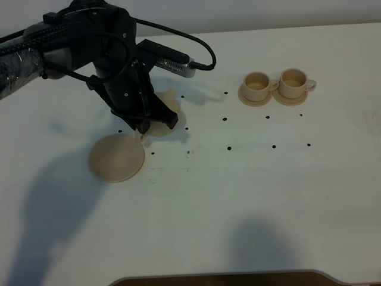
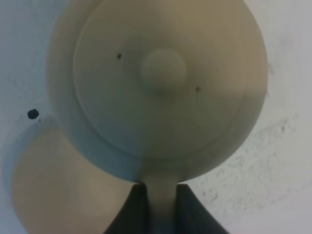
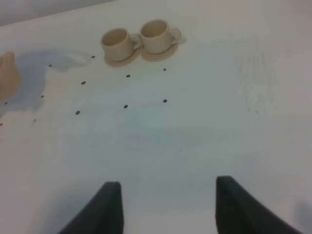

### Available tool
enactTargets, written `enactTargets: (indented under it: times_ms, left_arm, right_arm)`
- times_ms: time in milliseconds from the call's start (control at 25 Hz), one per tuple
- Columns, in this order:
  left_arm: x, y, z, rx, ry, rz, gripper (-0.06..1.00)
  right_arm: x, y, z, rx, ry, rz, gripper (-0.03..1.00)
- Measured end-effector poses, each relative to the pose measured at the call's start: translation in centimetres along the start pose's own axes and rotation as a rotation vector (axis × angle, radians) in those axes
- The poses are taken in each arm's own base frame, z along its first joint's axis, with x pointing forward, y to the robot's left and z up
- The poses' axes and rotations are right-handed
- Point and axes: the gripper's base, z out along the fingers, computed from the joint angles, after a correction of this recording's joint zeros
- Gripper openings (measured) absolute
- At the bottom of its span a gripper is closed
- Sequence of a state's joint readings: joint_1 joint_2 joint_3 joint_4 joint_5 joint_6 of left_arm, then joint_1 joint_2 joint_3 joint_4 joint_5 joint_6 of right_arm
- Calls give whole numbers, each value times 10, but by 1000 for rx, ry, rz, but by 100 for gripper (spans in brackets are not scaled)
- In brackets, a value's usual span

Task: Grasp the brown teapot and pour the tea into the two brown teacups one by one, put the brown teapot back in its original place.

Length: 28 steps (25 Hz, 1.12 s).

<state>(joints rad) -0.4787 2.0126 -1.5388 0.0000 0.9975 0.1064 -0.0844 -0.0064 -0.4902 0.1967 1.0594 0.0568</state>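
Left gripper (image 2: 158,204) is clamped on the handle of the brown teapot (image 2: 161,97), off and just far-right of its bare saucer (image 1: 117,157). Right gripper (image 3: 165,195) idles with jaws apart. The two teacups (image 1: 257,83) stand well right; both pours and the return remain

My left claw (image 1: 144,124) down over the brown teapot (image 1: 168,99), wide saucer (image 1: 116,158) just beside it, two brown teacups (image 1: 258,86) side by side on the counter (image 1: 238,196)

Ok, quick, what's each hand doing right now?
Left hand: closed, holding the teapot.
Right hand: open, holding nothing.
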Motion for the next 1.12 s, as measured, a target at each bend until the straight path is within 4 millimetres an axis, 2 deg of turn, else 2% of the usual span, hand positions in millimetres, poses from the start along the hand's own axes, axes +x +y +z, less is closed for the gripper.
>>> enactTargets:
  times_ms: [1120]
  left_arm:
    - [1, -2, 0, 28, 13, 250, 14]
  right_arm:
    - [0, 0, 0, 0, 0, 0, 45]
